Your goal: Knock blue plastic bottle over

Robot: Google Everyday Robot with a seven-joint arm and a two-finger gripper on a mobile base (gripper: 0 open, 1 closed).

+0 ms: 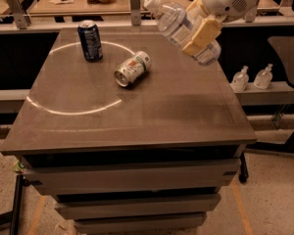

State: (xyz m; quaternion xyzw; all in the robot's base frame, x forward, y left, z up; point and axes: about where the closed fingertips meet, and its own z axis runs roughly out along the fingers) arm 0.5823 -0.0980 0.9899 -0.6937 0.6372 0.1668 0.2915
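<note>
The blue plastic bottle [172,21] is clear with a white cap and a pale label. It hangs tilted above the far right part of the table [137,116], with its cap pointing up and to the left and its base low on the right. My gripper [198,33] comes in from the upper right and is shut around the bottle's lower body. One tan finger [204,32] lies across the front of the bottle; the other is hidden behind it. The bottle does not touch the table.
A dark blue soda can [90,40] stands upright at the far left. A silver can [132,68] lies on its side near the middle. Two small pump bottles [240,78] stand on a low shelf to the right. Cluttered desks lie behind the table.
</note>
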